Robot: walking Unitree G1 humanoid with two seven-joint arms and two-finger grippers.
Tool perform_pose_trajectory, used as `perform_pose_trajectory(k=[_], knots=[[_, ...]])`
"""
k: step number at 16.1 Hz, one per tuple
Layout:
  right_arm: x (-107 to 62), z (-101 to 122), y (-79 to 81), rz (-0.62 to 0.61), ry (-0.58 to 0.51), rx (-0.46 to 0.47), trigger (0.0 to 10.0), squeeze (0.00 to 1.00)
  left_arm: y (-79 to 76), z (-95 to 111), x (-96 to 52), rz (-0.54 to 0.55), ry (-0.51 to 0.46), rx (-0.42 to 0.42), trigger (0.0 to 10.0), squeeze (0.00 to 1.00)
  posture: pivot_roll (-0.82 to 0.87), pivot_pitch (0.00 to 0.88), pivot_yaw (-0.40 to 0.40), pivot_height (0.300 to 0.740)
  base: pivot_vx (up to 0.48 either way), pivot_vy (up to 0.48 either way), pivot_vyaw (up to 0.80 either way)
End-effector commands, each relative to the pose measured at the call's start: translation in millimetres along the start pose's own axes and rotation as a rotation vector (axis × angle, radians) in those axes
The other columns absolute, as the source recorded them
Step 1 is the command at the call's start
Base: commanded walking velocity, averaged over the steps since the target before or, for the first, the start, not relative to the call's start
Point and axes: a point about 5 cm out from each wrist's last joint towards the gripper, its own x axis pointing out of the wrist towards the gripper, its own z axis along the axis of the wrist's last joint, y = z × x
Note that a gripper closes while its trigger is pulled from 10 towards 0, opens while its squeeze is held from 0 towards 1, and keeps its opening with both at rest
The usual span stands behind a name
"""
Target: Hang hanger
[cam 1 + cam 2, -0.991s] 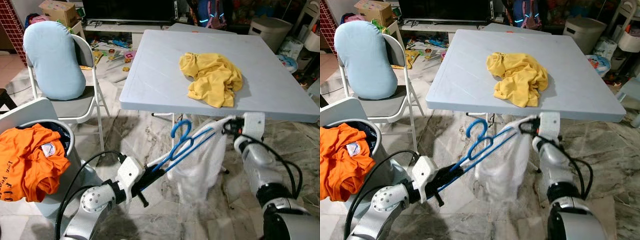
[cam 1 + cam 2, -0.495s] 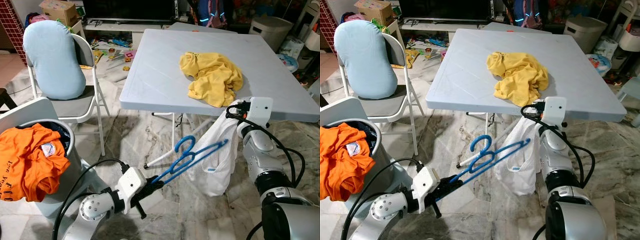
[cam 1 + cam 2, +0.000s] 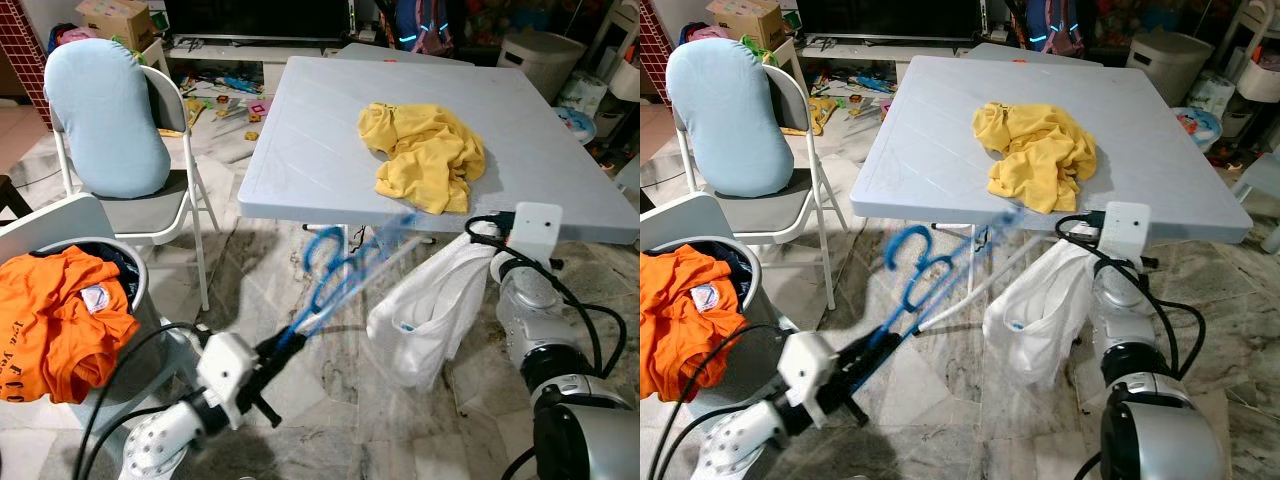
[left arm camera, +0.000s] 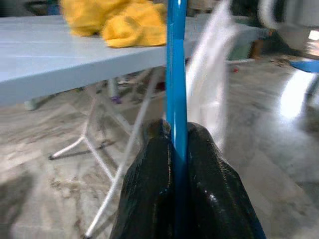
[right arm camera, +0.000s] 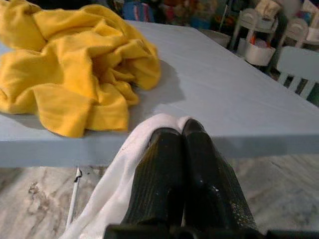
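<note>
A blue plastic hanger (image 3: 340, 272), blurred by motion, slants up from my left gripper (image 3: 278, 348), which is shut on its lower end. In the left wrist view the black fingers (image 4: 149, 189) clamp the blue bar (image 4: 176, 74). My right gripper (image 3: 482, 236) hangs just under the table's front edge, shut on a white garment (image 3: 425, 315) that droops from it like a bag. The right wrist view shows its fingers (image 5: 157, 179) pinching the white cloth (image 5: 149, 127). The hanger is clear of the garment, to its left.
A pale blue folding table (image 3: 320, 150) carries a crumpled yellow shirt (image 3: 425, 155). A folding chair with a light blue cushion (image 3: 105, 120) stands on the left. A basket (image 3: 140, 275) with an orange shirt (image 3: 60, 320) is at the near left. Marble floor lies between.
The hanger has moved away from in front of the white garment and swung up and to the left. My right gripper has carried the garment right, up to the table's edge.
</note>
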Motion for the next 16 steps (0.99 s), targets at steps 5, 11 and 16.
perform_pose_trajectory(k=[5, 11, 16], knots=[[-6.5, 17, 20.4, 0.208, -0.140, 0.062, 0.0, 0.00, 31.7, 17, 12.3, 0.410, -0.062, 0.075, 10.0, 0.00, 0.11, 0.038, -0.060, 0.740, 0.000, 0.000, 0.00], [-14.5, 52, 28.1, 0.262, -0.300, 0.140, 0.0, 0.00, 37.0, 45, 31.1, 0.490, -0.152, 0.051, 10.0, 0.00, 0.10, 0.025, -0.041, 0.740, 0.000, 0.000, 0.00], [-18.5, 65, 42.7, 0.294, -0.334, 0.179, 0.0, 0.00, 40.4, 53, 36.1, 0.493, -0.160, 0.055, 10.0, 0.00, 0.11, 0.022, -0.032, 0.740, 0.259, 0.000, 0.00]])
